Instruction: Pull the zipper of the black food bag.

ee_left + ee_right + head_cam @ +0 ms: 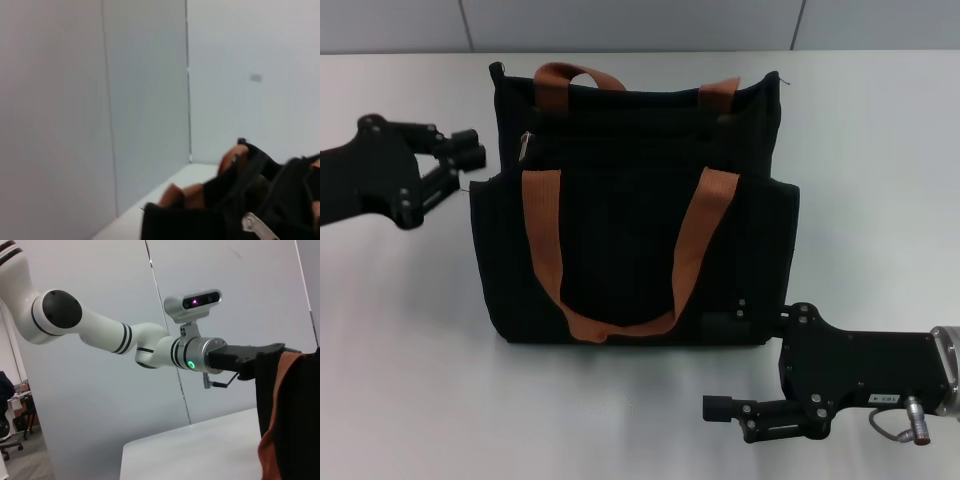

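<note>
The black food bag (630,250) stands upright mid-table, its two orange-brown handles (545,240) hanging over the front and back. The zipper (527,143), a small silver tab, sits near the bag's top left corner. It also shows close up in the left wrist view (257,226), on the bag's top edge (210,220). My left gripper (468,167) is nearly closed just left of the bag's upper left corner, a short way from the tab and holding nothing. My right gripper (720,410) rests low on the table in front of the bag's right corner, one finger against it.
The white table (400,350) runs wide around the bag, with a grey wall behind. The right wrist view shows my left arm (150,345) reaching to the bag's (295,405) far corner, with an orange-brown strap (275,440) on its near side.
</note>
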Controlling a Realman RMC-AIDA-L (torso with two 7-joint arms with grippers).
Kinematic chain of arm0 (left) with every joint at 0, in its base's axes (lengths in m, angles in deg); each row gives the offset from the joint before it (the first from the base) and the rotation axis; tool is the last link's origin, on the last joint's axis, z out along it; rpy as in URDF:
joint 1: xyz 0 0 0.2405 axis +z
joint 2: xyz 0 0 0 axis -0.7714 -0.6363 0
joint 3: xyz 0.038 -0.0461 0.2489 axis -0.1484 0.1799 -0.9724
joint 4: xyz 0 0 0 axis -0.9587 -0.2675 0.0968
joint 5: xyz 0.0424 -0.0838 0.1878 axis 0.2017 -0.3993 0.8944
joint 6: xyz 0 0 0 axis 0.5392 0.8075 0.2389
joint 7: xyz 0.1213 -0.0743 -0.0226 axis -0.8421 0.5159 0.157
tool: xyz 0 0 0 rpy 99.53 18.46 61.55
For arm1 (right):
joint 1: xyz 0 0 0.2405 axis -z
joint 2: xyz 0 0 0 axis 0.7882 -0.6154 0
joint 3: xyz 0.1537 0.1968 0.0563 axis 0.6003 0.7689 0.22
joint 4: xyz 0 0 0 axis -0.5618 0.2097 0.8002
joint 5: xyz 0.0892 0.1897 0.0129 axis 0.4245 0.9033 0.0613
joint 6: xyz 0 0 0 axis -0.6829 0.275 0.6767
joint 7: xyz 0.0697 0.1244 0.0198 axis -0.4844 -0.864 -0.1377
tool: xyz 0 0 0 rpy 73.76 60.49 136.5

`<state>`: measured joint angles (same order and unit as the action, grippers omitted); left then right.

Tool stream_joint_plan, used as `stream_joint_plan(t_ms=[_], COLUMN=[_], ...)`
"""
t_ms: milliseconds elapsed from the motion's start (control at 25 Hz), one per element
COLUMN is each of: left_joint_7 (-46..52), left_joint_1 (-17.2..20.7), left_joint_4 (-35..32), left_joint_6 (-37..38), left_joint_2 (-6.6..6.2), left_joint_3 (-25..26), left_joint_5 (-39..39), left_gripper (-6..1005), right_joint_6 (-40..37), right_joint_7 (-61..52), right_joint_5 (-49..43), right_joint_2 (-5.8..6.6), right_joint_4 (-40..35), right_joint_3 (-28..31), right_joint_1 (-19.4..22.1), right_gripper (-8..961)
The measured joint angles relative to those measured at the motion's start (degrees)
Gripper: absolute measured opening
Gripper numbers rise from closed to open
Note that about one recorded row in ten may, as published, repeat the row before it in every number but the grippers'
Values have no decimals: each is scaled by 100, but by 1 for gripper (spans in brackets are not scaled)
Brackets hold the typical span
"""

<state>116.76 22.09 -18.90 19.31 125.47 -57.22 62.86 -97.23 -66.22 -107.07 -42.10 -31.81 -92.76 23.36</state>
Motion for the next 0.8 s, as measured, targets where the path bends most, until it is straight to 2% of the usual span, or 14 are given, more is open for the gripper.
stream_joint_plan(t_ms=[40,320,600,760,800], left_joint_7=[21,201,219,130,130], left_joint_1=[-10,-230,-418,-476,-476], left_joint_4=[-1,-9,-61,-160,-160], left_joint_6=[9,27,-384,-414,-414], left_joint_2=[-5,-42,49,109,109], left_joint_3=[-35,-251,-256,-255,-255], left_joint_5=[34,344,479,471,471], left_gripper=[19,233,438,602,593], right_joint_6=[-1,-12,-55,-82,-82], right_joint_7=[-1,-2,-3,-2,-2], right_joint_5=[0,0,0,0,0], right_joint_2=[0,4,4,4,4], right_joint_4=[-2,-5,6,8,8], right_joint_3=[-3,-14,4,20,20], right_joint_1=[0,-4,-8,-4,-4], right_gripper=[816,816,816,816,816])
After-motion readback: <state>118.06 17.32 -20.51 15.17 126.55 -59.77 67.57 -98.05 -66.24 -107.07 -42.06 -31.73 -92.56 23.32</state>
